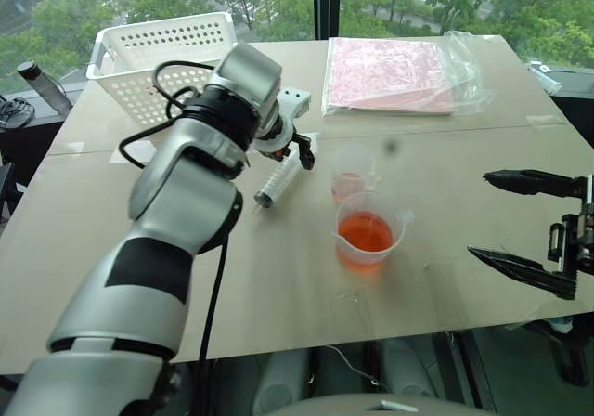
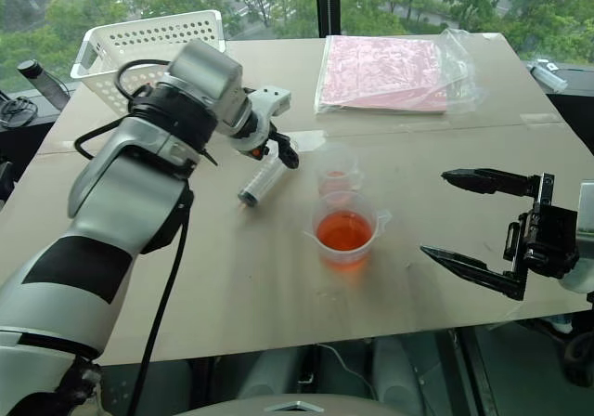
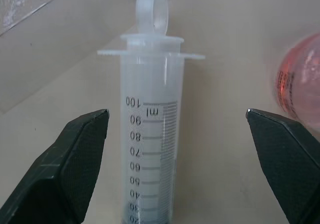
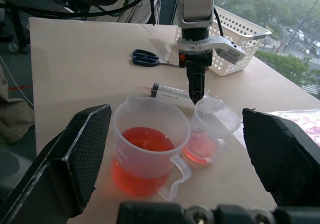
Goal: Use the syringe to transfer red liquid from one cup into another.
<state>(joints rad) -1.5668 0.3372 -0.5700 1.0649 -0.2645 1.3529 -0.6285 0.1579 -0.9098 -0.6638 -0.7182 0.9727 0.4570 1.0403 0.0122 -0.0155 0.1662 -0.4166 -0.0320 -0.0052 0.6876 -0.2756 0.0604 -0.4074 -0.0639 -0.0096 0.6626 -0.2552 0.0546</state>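
left gripper (image 3: 177, 129) open astride syringe (image 3: 150, 149); right gripper (image 1: 529, 223) open; right wrist view reveals scissors (image 4: 145, 58).

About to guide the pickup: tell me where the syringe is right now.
In the left eye view the syringe lies flat on the table, left of the smaller cup and just beyond the larger beaker, with the left gripper directly over it, jaws open.

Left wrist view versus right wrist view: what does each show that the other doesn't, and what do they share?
Left wrist view: readable scale numbers on the syringe and its plunger ring, framed by the open left gripper. Right wrist view: blue scissors, white basket, larger beaker. Both: the syringe lying on the table, the smaller cup, and red liquid.
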